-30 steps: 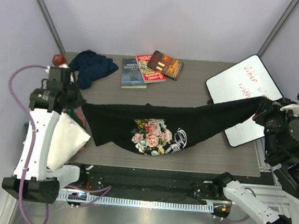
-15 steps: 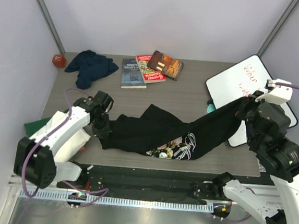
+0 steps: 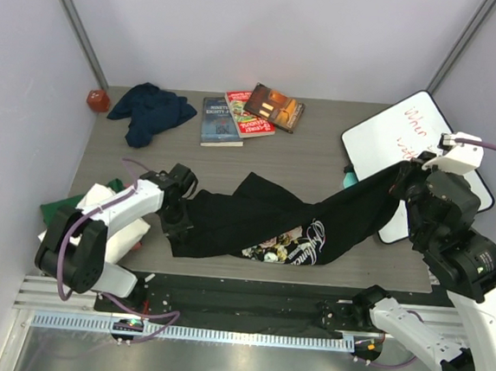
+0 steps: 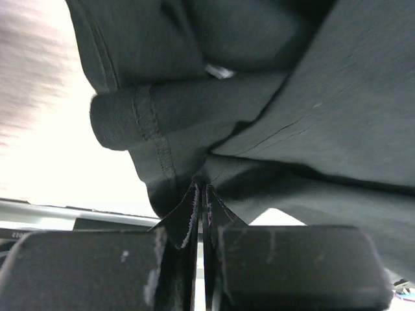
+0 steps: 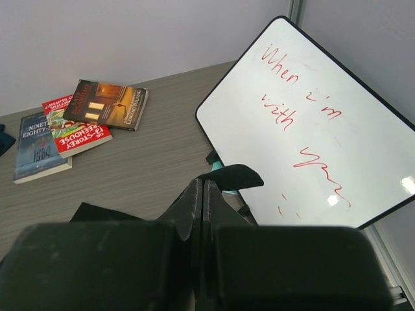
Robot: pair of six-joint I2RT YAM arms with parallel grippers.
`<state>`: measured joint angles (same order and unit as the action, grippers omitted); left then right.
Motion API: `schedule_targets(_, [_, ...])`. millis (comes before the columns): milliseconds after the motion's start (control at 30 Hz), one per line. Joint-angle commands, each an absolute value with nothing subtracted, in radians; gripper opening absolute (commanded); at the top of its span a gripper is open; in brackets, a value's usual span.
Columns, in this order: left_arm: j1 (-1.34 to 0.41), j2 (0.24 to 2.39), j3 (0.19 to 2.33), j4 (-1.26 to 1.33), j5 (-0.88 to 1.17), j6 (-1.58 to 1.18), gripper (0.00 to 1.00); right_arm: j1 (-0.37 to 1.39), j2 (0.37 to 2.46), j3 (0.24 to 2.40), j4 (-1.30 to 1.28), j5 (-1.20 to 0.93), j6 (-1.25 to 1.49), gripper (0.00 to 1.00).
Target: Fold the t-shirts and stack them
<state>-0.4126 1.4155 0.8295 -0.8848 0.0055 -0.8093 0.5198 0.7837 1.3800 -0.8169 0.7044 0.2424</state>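
Note:
The black t-shirt (image 3: 254, 216) with its rose print (image 3: 279, 245) lies slumped across the table's front, rising to the right. My left gripper (image 3: 178, 218) sits low at the shirt's left end, shut on a black hem fold (image 4: 170, 175). My right gripper (image 3: 403, 176) holds the shirt's other end up off the table, shut on it, and a black flap (image 5: 237, 176) pokes out past the fingertips. A navy t-shirt (image 3: 150, 109) lies crumpled at the back left. White cloth (image 3: 101, 200) and green cloth (image 3: 51, 212) lie under the left arm at the table's left edge.
Three books (image 3: 247, 112) lie at the back centre. A whiteboard (image 3: 421, 140) with red writing rests at the right, a bit of teal (image 3: 347, 178) showing at its edge. A red object (image 3: 97, 99) sits in the back left corner.
My left arm has come down from a raised hold to the table and slid slightly right. The stretched shirt has slumped onto the table. The right gripper moved inward early on.

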Motion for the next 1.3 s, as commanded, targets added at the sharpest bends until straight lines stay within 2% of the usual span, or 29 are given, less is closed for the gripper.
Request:
schedule_targets(0, [-0.431, 1.358, 0.804, -0.882, 0.025, -0.856, 0.0, 0.518, 0.788, 1.367, -0.743, 0.707, 0.245, 0.01])
schedule_targets(233, [-0.434, 1.324, 0.778, -0.891, 0.009, -0.862, 0.0, 0.518, 0.784, 1.339, -0.724, 0.687, 0.264, 0.01])
schedule_targets(300, [-0.434, 1.296, 0.799, -0.914, 0.009, -0.861, 0.13, 0.518, 0.779, 1.338, -0.724, 0.689, 0.259, 0.01])
schedule_targets(367, [-0.434, 1.269, 0.836, -0.983, -0.05, -0.851, 0.34, 0.518, 0.769, 1.335, -0.726, 0.696, 0.258, 0.01])
schedule_targets(433, [-0.434, 1.214, 0.926, -1.038, -0.102, -0.845, 0.41, 0.518, 0.765, 1.335, -0.724, 0.704, 0.255, 0.01])
schedule_targets(467, [-0.434, 1.198, 0.96, -1.084, -0.157, -0.842, 0.5, 0.518, 0.759, 1.33, -0.726, 0.707, 0.253, 0.01])
schedule_targets(533, [-0.433, 1.166, 1.044, -1.106, -0.201, -0.831, 0.59, 0.518, 0.758, 1.33, -0.724, 0.706, 0.258, 0.01])
schedule_targets(567, [-0.433, 1.166, 1.072, -1.104, -0.222, -0.815, 0.59, 0.518, 0.758, 1.328, -0.724, 0.704, 0.259, 0.01])
schedule_targets(700, [-0.43, 1.224, 1.074, -1.075, -0.201, -0.79, 0.58, 0.518, 0.764, 1.335, -0.726, 0.692, 0.265, 0.01])
schedule_targets(800, [-0.43, 1.255, 1.008, -0.997, -0.093, -0.795, 0.38, 0.518, 0.759, 1.332, -0.727, 0.698, 0.259, 0.01])
schedule_targets(833, [-0.43, 1.256, 0.982, -0.948, -0.069, -0.801, 0.28, 0.518, 0.755, 1.328, -0.726, 0.699, 0.258, 0.01])
schedule_targets(933, [-0.431, 1.255, 0.89, -0.89, -0.017, -0.825, 0.12, 0.518, 0.749, 1.31, -0.727, 0.703, 0.256, 0.01])
schedule_targets(1000, [-0.431, 1.253, 0.841, -0.881, -0.003, -0.833, 0.06, 0.518, 0.746, 1.302, -0.727, 0.701, 0.262, 0.01])
schedule_targets(1067, [-0.433, 1.237, 0.804, -0.877, -0.003, -0.838, 0.03, 0.52, 0.747, 1.289, -0.727, 0.696, 0.275, 0.01])
schedule_targets(1267, [-0.448, 1.213, 0.723, -0.854, 0.034, -0.859, 0.02, 0.518, 0.752, 1.255, -0.718, 0.664, 0.31, 0.01])
